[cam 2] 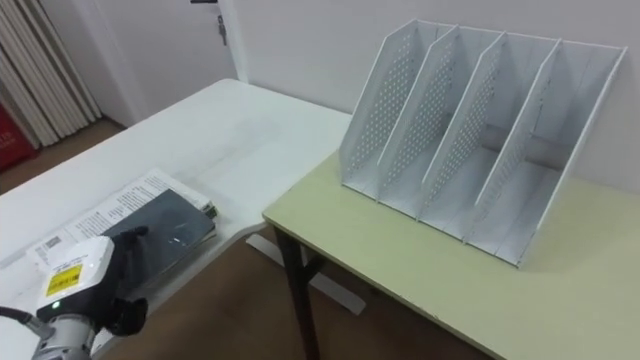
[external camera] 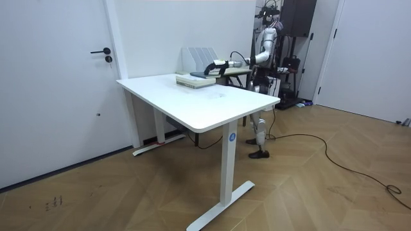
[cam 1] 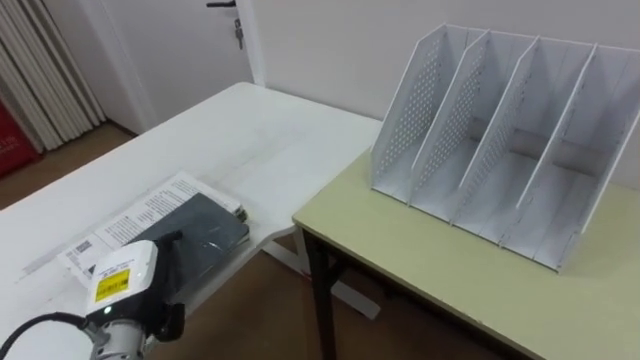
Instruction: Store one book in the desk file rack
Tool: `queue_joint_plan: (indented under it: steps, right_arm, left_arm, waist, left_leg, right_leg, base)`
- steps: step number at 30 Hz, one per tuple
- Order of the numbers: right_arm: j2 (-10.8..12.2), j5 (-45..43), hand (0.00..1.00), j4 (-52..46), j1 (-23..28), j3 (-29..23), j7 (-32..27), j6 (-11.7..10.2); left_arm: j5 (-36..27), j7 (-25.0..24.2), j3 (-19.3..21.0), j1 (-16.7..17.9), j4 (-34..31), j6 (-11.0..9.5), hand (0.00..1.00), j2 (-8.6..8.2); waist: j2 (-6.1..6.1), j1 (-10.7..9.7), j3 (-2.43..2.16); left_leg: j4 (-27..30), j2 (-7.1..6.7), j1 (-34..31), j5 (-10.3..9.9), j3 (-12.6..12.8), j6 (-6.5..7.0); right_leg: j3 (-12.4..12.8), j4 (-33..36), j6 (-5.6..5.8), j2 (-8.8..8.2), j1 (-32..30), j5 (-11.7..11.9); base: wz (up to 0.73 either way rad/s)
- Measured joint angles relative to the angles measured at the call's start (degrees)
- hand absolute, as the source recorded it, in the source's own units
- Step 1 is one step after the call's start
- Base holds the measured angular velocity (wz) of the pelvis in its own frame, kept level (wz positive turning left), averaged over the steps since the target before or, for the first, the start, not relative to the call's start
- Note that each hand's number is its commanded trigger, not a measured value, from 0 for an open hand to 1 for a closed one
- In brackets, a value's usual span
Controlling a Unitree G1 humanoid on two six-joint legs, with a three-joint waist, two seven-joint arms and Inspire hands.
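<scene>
Left hand [cam 1: 158, 258], grasp untellable, lies on perhaps two stacked books [cam 1: 205, 222] near one rack [cam 1: 500, 140].

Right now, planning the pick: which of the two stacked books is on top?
The dark grey book, lying over the white printed one, with the left hand at its near end.

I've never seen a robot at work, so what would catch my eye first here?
A white file rack with empty slots stands on the pale green desk at right. At left, the robot's left hand reaches to a dark book atop a printed one on the white table.
</scene>
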Motion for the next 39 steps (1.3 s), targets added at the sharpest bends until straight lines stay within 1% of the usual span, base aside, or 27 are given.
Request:
queue_joint_plan:
  steps: [3,9,13,22,25,26,28,31,32,34,36,37,39]
  right_arm:
    - [-0.06,0.01,0.0,-0.42,0.04,0.0,-0.03,0.52]
    - [-0.6,0.43,0.0,-1.19,0.05,0.07,-0.2,0.69]
    - [-0.68,0.47,0.0,-1.55,0.03,0.08,-0.6,1.11]
    - [-0.73,0.51,0.0,-1.98,-0.07,0.02,-1.13,0.96]
    - [-0.78,0.56,0.0,-2.14,-0.05,0.03,-1.26,-0.19]
    - [-0.87,0.6,0.0,-2.19,-0.16,0.03,-1.24,-0.7]
    - [-0.91,0.52,0.0,-2.32,-0.75,-0.49,-1.16,-1.02]
    - [-1.26,0.43,0.0,-4.34,-1.5,-1.18,-1.13,-1.31]
    - [-1.59,0.43,0.0,-5.04,-1.95,-1.21,-1.19,-2.0]
    - [-1.94,0.49,0.0,-5.96,-2.62,-1.23,-1.82,-2.47]
    - [-1.95,0.67,0.0,-6.88,-3.16,-1.2,-3.31,-3.67]
    - [-1.94,0.81,0.0,-6.93,-3.49,-1.2,-3.43,-3.98]
    - [-1.96,2.41,0.0,-9.22,-4.02,-1.21,-3.49,-5.01]
  left_arm:
    - [-0.23,0.15,0.11,-0.26,-0.03,0.03,1.0,0.0]
    - [-0.47,0.13,0.13,-0.85,0.18,0.16,1.0,0.01]
    - [-1.2,0.66,0.07,-1.51,0.91,0.01,1.0,0.39]
    - [-1.42,0.91,0.0,-2.09,1.27,-0.51,1.0,0.58]
    - [-3.62,0.91,0.11,-2.14,1.06,-0.93,1.0,0.9]
    - [-3.89,0.82,0.13,-2.14,0.98,-1.35,1.0,1.09]
    - [-3.93,0.59,0.14,-2.12,0.73,-1.66,1.0,1.18]
    - [-4.93,-0.8,0.2,-1.77,-1.56,-1.65,1.0,1.63]
    - [-6.07,-0.88,0.22,-0.99,-3.07,-1.67,1.0,1.77]
    - [-8.92,-0.86,0.22,0.26,-5.62,-1.88,1.0,1.76]
    - [-12.89,-0.85,0.22,0.76,-7.72,-3.71,1.0,1.74]
    - [-13.7,-0.84,0.23,0.76,-8.06,-4.14,1.0,1.74]
    - [-17.02,-0.86,0.22,0.82,-10.0,-5.4,1.0,1.74]
  waist:
    - [0.06,0.05,-0.01]
    - [0.01,0.1,-0.01]
    - [-0.06,0.11,0.0]
    - [-0.84,0.05,-0.03]
    - [-1.15,0.12,-0.07]
    - [-1.2,0.23,-0.08]
    - [-1.3,0.35,-0.09]
    - [-1.55,0.54,-0.09]
    - [-1.61,0.67,-0.11]
    - [-1.77,1.32,-0.11]
    - [-1.97,1.99,-0.1]
    - [-1.98,2.16,-0.09]
    - [-2.09,3.32,-0.08]
  left_leg:
    - [0.01,0.0,0.34,0.01,-0.01,0.01]
    - [-0.07,-0.09,0.94,0.0,-0.03,0.01]
    - [-0.12,-0.11,0.98,0.0,-0.08,0.01]
    - [-0.17,-0.14,1.0,0.0,-0.06,0.0]
    - [-0.16,-0.14,1.04,0.0,-0.22,0.01]
    - [-0.17,-0.14,1.02,0.0,-0.22,0.01]
    - [-0.16,-0.13,0.94,0.0,-0.23,0.01]
    - [-0.16,-0.14,0.73,0.0,-0.2,0.0]
    - [-0.13,-0.13,0.65,0.0,-0.13,0.01]
    - [-0.1,-0.13,0.65,0.0,-0.14,0.01]
    - [-0.04,-0.11,0.62,0.0,-0.19,0.01]
    - [-0.03,-0.1,0.59,0.0,-0.19,0.01]
    - [0.06,-0.07,0.27,0.0,-0.2,0.01]
  right_leg:
    - [0.15,-0.04,0.02,0.03,0.28,-0.03]
    - [0.99,0.04,0.03,0.03,0.55,-0.02]
    - [1.02,0.01,0.03,0.02,0.63,-0.02]
    - [1.16,-0.04,0.04,0.03,0.45,-0.02]
    - [0.99,-0.04,0.03,0.03,0.58,-0.02]
    - [1.0,0.0,0.03,0.03,0.59,-0.02]
    - [0.81,0.0,0.03,0.03,0.55,-0.02]
    - [0.31,-0.01,0.04,0.0,0.45,-0.02]
    - [0.33,-0.02,0.04,0.01,0.4,-0.02]
    - [0.31,-0.04,0.04,0.02,0.4,-0.01]
    - [-0.29,-0.05,0.04,0.01,0.67,-0.01]
    - [-0.38,-0.06,0.04,0.01,0.68,-0.01]
    - [-0.43,-0.03,0.03,0.02,0.37,-0.01]
  base:
    - [-0.01]
    - [-0.06]
    - [0.0]
    - [0.0]
    - [0.0]
    - [0.0]
    - [0.0]
    - [0.06]
    - [0.0]
    - [0.0]
    - [0.11]
    - [0.09]
    - [0.02]
